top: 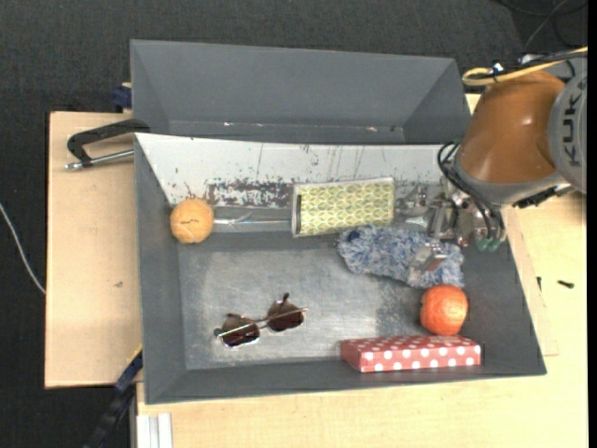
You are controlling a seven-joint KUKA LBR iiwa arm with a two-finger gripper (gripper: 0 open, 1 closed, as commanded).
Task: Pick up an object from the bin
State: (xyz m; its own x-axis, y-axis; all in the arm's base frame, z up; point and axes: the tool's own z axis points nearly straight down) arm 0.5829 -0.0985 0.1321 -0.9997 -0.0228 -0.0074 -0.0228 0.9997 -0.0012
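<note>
Overhead and slightly from one side, the camera looks into a grey metal bin [168, 325] with sloping walls. The robot arm enters from the right, its wrist under a rounded orange cover [508, 129], with dark cables below it. The gripper [437, 243] is low at the right side of the bin, against the right end of a crumpled blue and white cloth [396, 253]. Its tip touches the cloth or sits just above it. Whether the claw is open or closed cannot be told from this angle, and no object is visibly held in it.

The cloth lies on the bin floor, right of centre and near the back wall. Just behind it, leaning on the back slope, is a flat rectangular box with a green and cream pattern [343, 206]. Just in front of the cloth, below the gripper, sits a bright orange ball [444, 309]. Right in front of that ball, along the front wall, lies a long red box with white polka dots [410, 353].

Well apart from the gripper, a pair of sunglasses [261, 325] rests on the floor at front left, and a paler orange ball [191, 220] sits at the back left corner.
</note>
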